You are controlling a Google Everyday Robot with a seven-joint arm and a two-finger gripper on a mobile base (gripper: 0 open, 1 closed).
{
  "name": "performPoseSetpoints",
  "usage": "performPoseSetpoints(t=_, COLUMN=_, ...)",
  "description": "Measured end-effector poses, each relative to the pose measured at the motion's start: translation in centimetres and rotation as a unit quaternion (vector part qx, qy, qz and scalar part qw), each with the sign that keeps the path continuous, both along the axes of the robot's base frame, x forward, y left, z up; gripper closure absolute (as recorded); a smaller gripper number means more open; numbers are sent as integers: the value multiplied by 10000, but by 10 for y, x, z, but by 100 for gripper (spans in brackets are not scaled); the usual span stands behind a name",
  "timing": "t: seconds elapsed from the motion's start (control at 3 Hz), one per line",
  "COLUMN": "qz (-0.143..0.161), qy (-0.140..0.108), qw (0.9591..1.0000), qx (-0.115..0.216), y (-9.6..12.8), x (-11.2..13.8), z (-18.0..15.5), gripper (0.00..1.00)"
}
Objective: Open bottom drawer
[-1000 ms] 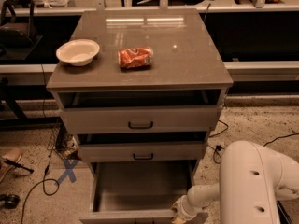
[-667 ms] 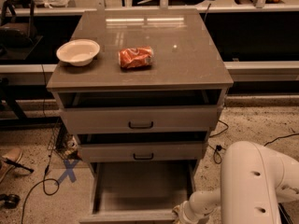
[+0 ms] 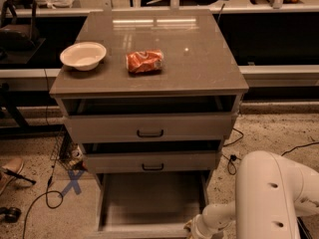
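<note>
One bottom drawer (image 3: 149, 203) projects well out from the cabinet (image 3: 199, 68) base. My gripper (image 3: 192, 228) sits low, front-right of the cabinet; grip state cannot be determined. Hazard: any added pull may overrun drawer travel.

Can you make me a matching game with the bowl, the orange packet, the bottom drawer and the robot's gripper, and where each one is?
Things:
1. bowl
2. orange packet
3. bottom drawer
4. gripper

Places or states:
A. pulled far out
B. left side of the cabinet top
C. low down, by the open drawer's front right corner
D. middle of the cabinet top

Pairs: 1-B, 2-D, 3-A, 4-C
</note>
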State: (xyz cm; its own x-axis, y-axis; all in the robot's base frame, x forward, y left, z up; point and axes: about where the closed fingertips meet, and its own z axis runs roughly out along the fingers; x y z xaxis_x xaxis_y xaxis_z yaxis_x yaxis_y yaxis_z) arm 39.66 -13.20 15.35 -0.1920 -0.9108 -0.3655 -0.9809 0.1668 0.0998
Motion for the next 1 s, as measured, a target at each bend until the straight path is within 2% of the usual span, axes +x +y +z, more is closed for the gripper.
performPoseSetpoints(t=0.33, qz=6, qy=18, qw=10000, qx=6, y=1, x=-2, z=-1, gripper=28)
performPoseSetpoints(t=0.67, qz=10, qy=28, qw=10000, qx=10, y=2, x=-3, z=-2, gripper=5)
performPoseSetpoints(t=1.0, qz=-34, qy=-52, qw=9999, qx=107, y=-5, x=1, z=5, gripper=0)
